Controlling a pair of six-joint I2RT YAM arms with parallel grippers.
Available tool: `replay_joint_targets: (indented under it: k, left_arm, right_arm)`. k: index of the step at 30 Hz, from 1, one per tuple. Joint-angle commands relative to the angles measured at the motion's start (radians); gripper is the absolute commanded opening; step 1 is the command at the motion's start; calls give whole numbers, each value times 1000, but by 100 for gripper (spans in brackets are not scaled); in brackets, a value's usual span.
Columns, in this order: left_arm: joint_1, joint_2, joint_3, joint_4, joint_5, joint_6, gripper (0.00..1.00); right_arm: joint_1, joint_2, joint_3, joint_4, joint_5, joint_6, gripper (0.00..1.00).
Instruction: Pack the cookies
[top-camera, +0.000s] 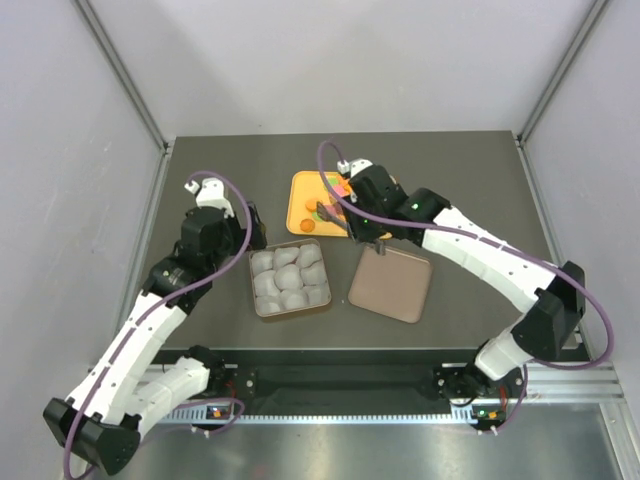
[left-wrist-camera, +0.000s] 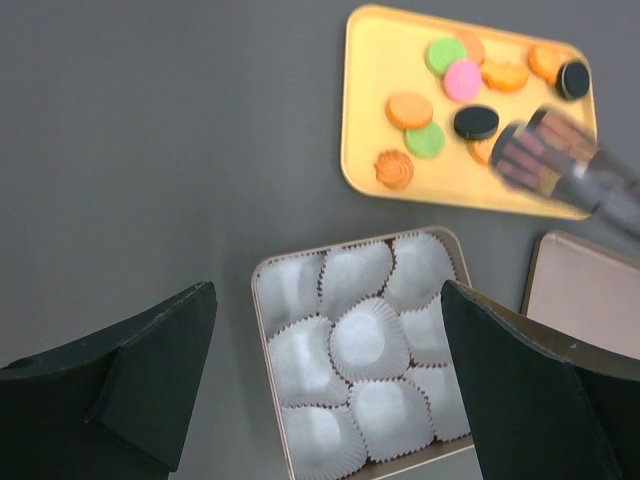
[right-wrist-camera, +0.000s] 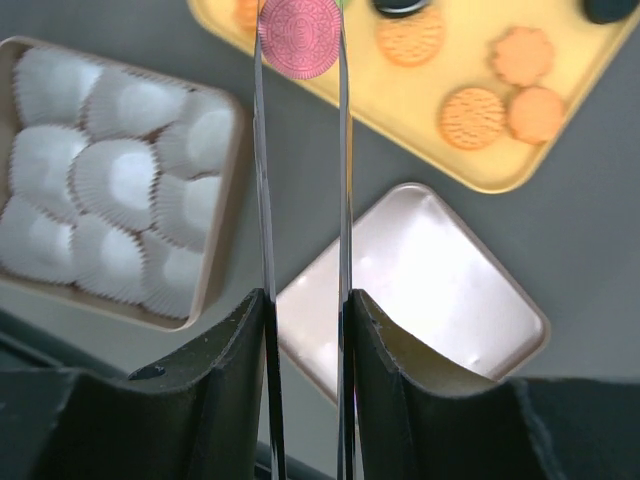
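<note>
Right gripper (right-wrist-camera: 300, 55) blades stand narrowly apart, pinching a pink cookie (right-wrist-camera: 300, 37) flat between their tips. Other cookies (right-wrist-camera: 472, 117) lie beyond on the yellow tray (right-wrist-camera: 420, 100). Left gripper (left-wrist-camera: 328, 290) gapes wide and empty over the box (left-wrist-camera: 300, 256) of paper cups.

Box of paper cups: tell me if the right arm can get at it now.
Probably yes. The right pincer, holding a pink cookie over the tray, sits just beside the open box, nothing between; the left pincer hovers by its far-left corner.
</note>
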Motion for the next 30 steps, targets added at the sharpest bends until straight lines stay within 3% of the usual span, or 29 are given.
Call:
replay_joint_targets:
  k: [1,13,30]
  left_arm:
    - [8,5,90,-8,-87,-17,99]
    - [11,27,223,-81,-135,-16,99]
    - [11,19,242,-88,-141,3,99]
  right_arm:
    - [61,-33,75,72,-32,32,31]
    - [272,173,195,123,-78,60,31]
    - [319,277,167,181,-83,97,30]
